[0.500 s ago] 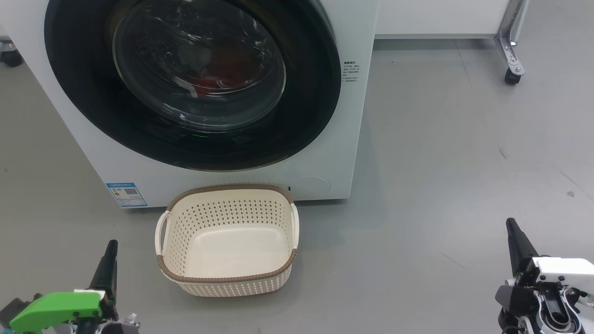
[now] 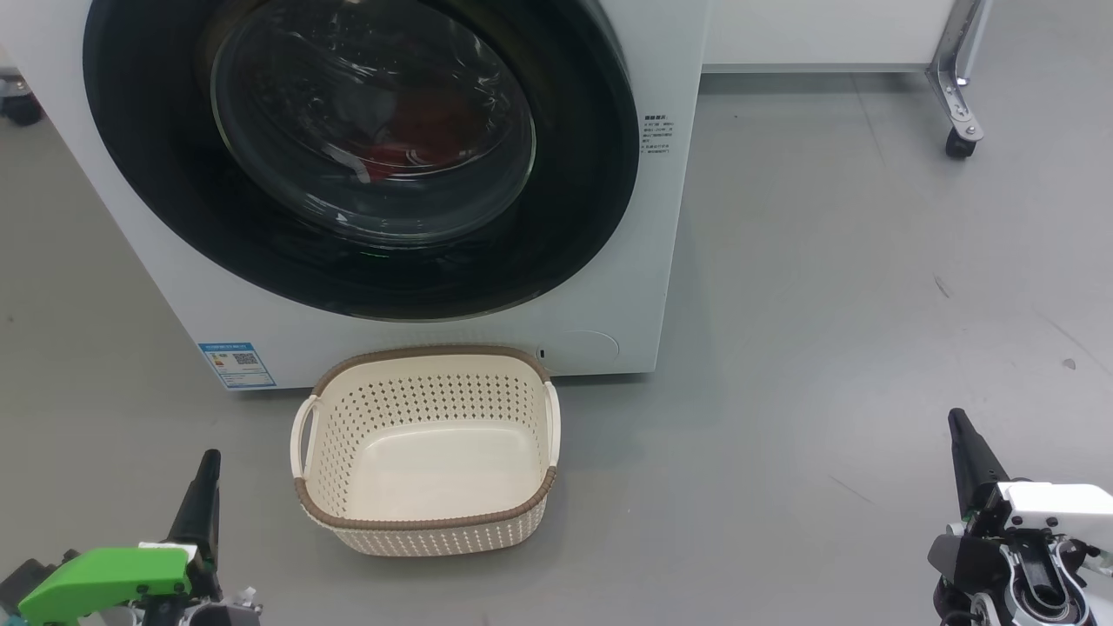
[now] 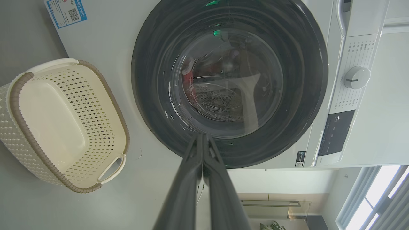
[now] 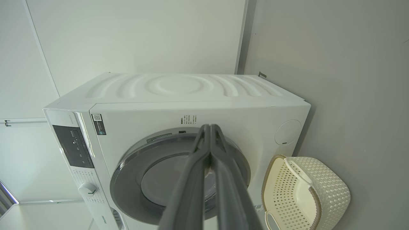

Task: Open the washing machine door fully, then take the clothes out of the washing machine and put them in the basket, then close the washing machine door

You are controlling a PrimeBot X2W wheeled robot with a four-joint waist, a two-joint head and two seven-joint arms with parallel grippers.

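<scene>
One washing machine (image 2: 609,330), one door slightly ajar, one basket (image 2: 426,524), two sets of jaws — pressed together.

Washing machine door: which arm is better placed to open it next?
Right, probably. The left gripper sits shut in front of the washing machine door, and its wrist view faces the door squarely. The right gripper, also shut, stands off past the washing machine. The door's free edge is on that side.
</scene>
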